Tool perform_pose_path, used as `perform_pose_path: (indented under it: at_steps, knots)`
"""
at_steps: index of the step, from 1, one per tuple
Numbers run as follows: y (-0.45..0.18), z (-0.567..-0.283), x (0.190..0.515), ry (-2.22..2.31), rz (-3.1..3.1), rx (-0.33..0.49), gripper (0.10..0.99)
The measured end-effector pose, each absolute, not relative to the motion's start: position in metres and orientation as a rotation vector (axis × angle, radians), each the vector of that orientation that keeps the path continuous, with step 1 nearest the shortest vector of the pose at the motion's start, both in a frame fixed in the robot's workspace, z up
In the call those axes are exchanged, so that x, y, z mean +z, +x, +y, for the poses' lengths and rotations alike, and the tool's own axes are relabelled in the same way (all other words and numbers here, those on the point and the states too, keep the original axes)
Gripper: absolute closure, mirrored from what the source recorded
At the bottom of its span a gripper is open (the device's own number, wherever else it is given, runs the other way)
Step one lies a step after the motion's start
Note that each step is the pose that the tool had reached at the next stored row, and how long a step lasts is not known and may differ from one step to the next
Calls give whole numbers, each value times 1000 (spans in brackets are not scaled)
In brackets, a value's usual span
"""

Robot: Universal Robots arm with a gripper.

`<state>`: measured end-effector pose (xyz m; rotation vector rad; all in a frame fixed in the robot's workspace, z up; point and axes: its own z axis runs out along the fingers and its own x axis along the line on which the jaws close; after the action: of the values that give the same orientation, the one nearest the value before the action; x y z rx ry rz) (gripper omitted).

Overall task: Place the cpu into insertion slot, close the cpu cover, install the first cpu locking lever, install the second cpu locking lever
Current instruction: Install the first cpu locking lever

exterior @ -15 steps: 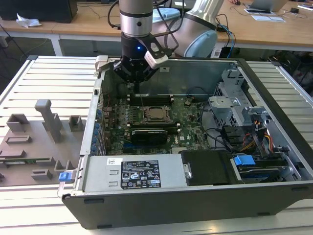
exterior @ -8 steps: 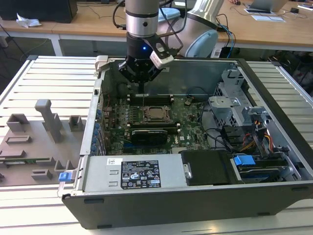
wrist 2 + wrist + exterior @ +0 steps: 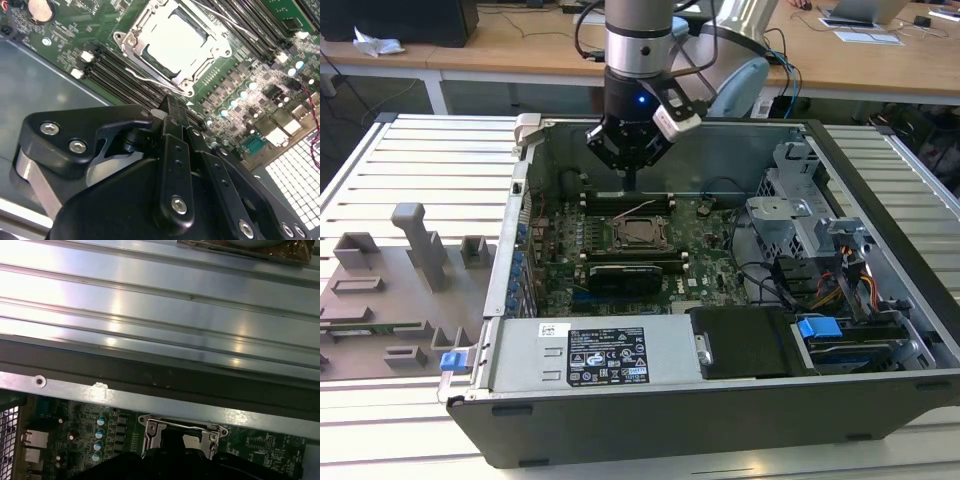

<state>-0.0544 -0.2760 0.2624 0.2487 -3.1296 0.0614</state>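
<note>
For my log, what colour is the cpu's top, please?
The cpu is silvery-grey; clearest in the second wrist view.

cpu cover [image 3: 152,429] half hidden by claw [image 3: 174,444] in first wrist view, claw cropped at pic edge

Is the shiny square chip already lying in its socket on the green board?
Yes, in the second wrist view the cpu lies flat on the motherboard with the cpu cover framing its silvery top.

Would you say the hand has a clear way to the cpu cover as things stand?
Probably yes: the hand hovers over the motherboard close by the cpu cover, and nothing I can see stands between them.
</note>
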Motion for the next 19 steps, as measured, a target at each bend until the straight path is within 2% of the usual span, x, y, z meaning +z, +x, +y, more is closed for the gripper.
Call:
perform_pose_path:
  at_steps: [19]
  knots:
    - [-52, -276, 259, -148, -3131, 60, 980]
